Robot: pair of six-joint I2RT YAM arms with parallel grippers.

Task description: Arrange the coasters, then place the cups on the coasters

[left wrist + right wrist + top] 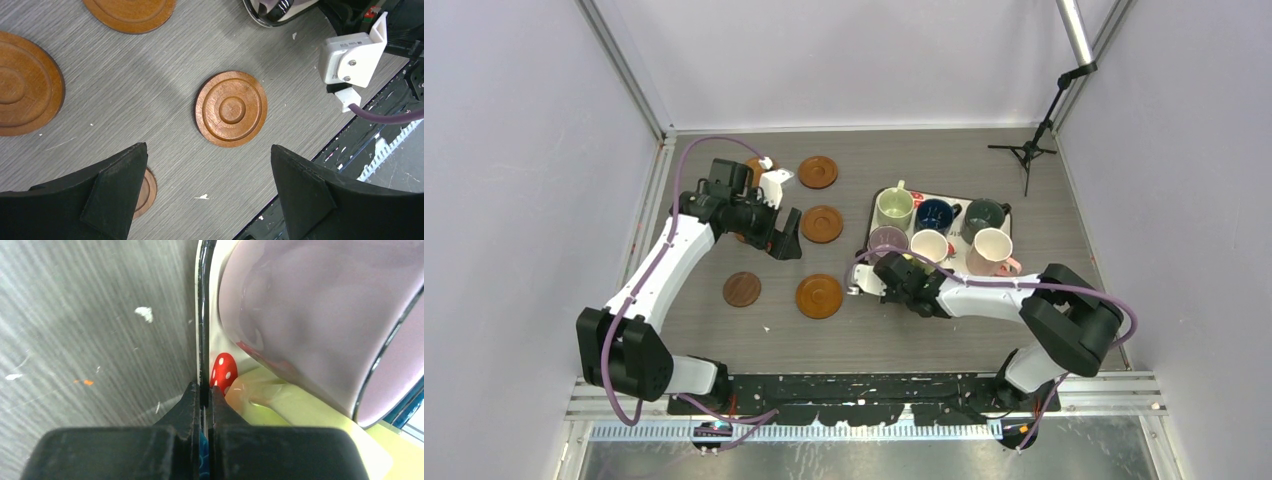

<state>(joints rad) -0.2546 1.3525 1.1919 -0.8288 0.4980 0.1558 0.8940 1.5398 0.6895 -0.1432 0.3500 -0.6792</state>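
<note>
1. Coasters [822, 223] lie flat on the left half of the table [984, 330], and none has a cup on it. From above I count six. One is darker [742, 289], and two are partly hidden behind the left arm.
2. Cups [935, 213], all six, stand upright in two rows on the white tray [955, 243] on the right half, well apart from the discs. Light green, dark blue and dark grey are at the back. Mauve [887, 240], pale yellow and pink are at the front.
3. Left gripper [769, 238] hangs over the coaster group with its jaws spread wide and nothing between them. On my left wrist feed, one coaster [231, 108] sits on the table below the gap, touched by neither finger [115, 190].
4. Right gripper [205, 395] is pinched tight on the tray's dark rim at its near left side. The mauve cup [310, 315] is just inside that rim, and a red strawberry print [223, 371] shows beside the fingertips.
</note>
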